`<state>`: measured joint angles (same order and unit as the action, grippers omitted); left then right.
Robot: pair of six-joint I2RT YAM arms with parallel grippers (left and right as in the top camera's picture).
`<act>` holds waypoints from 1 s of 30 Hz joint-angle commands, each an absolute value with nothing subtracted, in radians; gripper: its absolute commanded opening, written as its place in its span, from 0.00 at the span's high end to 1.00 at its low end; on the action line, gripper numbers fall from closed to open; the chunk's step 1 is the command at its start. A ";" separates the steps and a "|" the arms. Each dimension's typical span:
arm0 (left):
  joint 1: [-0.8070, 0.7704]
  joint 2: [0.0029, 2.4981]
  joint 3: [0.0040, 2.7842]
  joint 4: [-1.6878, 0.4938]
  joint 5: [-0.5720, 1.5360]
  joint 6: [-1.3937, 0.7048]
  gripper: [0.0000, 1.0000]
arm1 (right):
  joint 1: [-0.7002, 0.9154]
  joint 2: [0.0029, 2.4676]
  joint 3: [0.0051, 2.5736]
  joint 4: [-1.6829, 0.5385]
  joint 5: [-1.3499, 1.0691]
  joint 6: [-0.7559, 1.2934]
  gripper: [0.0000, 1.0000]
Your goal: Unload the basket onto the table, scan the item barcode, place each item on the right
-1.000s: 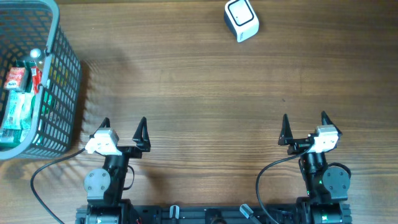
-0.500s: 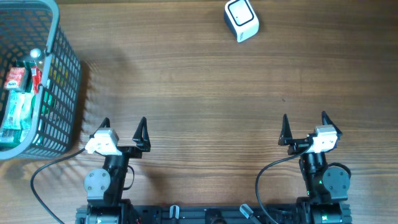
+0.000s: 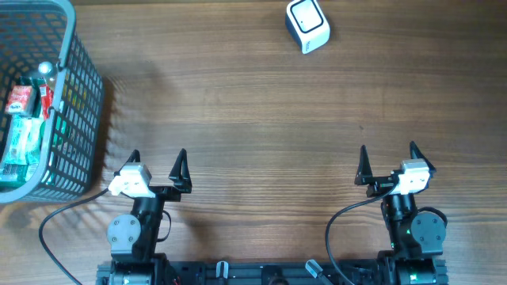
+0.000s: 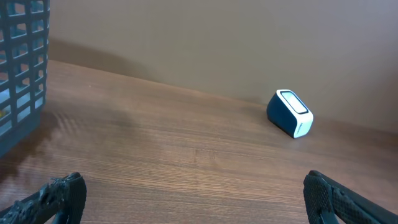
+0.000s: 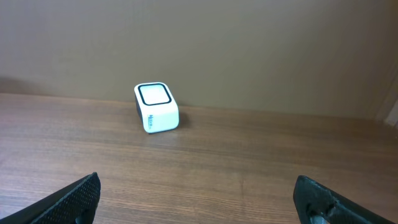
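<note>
Red and green packets (image 3: pixel 20 134) (print too small to read) lie in the basket (image 3: pixel 83 91), upper left; left pincer (image 3: pixel 157 154) and right pincer (image 3: pixel 387 149) gape empty at the bottom.

Bare table (image 3: pixel 253 119) spans between basket (image 3: pixel 79 95) and scanner (image 3: pixel 307 25).

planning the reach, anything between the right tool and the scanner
Nothing: only bare table lies between the right tool and the scanner, shown in the overhead and right wrist views.

no visible change, nothing moved since a second ago
</note>
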<state>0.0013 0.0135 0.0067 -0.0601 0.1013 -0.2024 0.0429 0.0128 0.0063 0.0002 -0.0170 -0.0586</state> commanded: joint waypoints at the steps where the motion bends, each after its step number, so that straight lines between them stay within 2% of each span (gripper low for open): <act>1: 0.003 0.006 0.006 -0.069 0.092 -0.187 0.00 | 0.040 0.010 0.005 0.007 0.006 -0.076 0.00; 10: 0.003 0.009 0.006 -0.068 0.121 -0.196 0.00 | 0.040 0.010 0.005 0.007 0.006 -0.076 0.00; 12: 0.003 0.009 0.006 -0.039 0.165 -0.244 0.00 | 0.040 0.010 0.005 0.007 0.006 -0.076 0.00; 13: 0.003 0.009 0.007 0.069 0.248 -0.358 0.00 | 0.040 0.010 0.005 0.007 0.006 -0.076 0.00; 14: 0.003 0.009 0.026 0.070 0.247 -0.396 0.00 | 0.040 0.010 0.005 0.007 0.006 -0.076 0.00; 18: 0.003 0.037 0.102 0.063 0.247 -0.398 0.00 | 0.040 0.010 0.005 0.007 0.006 -0.076 0.00; 22: 0.003 0.124 0.222 0.060 0.226 -0.366 0.00 | 0.039 0.010 0.005 0.007 0.006 -0.076 0.00; 30: 0.003 0.487 0.564 -0.067 0.168 -0.290 0.00 | 0.040 0.010 0.005 0.007 0.006 -0.076 0.00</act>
